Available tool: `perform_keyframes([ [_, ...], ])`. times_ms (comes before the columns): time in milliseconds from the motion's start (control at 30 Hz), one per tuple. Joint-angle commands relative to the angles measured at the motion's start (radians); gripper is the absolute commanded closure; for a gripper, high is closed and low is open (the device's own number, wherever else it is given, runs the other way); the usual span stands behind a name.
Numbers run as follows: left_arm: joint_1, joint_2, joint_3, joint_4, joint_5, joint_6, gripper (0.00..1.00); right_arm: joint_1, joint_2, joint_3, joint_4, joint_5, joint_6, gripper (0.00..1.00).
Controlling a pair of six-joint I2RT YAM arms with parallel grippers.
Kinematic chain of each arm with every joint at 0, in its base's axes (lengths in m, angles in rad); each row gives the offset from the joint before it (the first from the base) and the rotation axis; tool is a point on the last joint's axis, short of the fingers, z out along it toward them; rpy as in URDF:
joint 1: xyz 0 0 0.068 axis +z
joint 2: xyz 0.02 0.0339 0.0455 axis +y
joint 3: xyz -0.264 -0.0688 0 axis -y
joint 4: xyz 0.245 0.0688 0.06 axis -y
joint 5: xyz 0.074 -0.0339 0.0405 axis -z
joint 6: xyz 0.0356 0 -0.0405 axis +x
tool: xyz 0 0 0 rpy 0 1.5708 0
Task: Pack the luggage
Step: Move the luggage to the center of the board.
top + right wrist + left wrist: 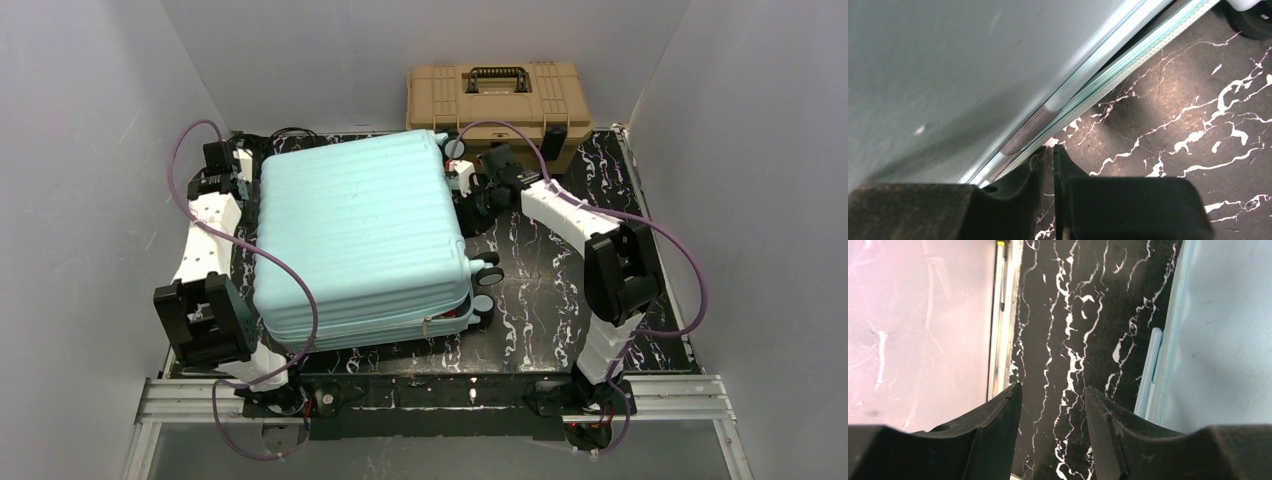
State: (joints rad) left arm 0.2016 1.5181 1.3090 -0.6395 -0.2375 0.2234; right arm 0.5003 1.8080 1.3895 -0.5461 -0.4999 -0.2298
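The luggage [360, 235] lies flat on the black, white-veined tabletop [540, 290]. Its ribbed mint shell faces up and its halves are nearly together, with a narrow gap showing along the near edge. Its small black wheels [490, 272] stick out on the right side. Behind it, against the back wall, stands a tan toolbox [500, 100], apart from the case.

The left arm [215, 215] reaches along the left side of the luggage to its far left corner. In the left wrist view its jaws stand released, and only bare tabletop shows between the two dark fingertips [1010, 395]. The pale edge of the case runs just beside them on the right.

The right arm [560, 205] reaches in to the far right corner of the luggage. In the right wrist view its jaws are clenched almost together, with only a thin slit left, and their tips sit right at the zipper band [1108, 80] along the seam. Whether anything thin is caught between them cannot be told.
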Motion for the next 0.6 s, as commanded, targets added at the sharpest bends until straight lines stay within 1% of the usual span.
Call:
perform_keyframes([
  [0, -0.117, 0.037, 0.046, -0.04, 0.26, -0.049, 0.49, 0.299, 0.129, 0.109, 0.214, -0.227, -0.015, 0.8],
  [200, -0.053, 0.072, 0.053, -0.04, 0.217, -0.037, 0.49, 0.354, 0.274, 0.334, 0.199, -0.228, 0.044, 0.79],
  [400, 0.005, 0.096, 0.047, -0.038, 0.174, -0.018, 0.49, 0.401, 0.441, 0.587, 0.144, -0.214, 0.084, 0.79],
  [567, 0.028, 0.116, 0.044, -0.018, 0.167, -0.017, 0.49, 0.432, 0.502, 0.698, 0.155, -0.219, 0.136, 0.79],
])
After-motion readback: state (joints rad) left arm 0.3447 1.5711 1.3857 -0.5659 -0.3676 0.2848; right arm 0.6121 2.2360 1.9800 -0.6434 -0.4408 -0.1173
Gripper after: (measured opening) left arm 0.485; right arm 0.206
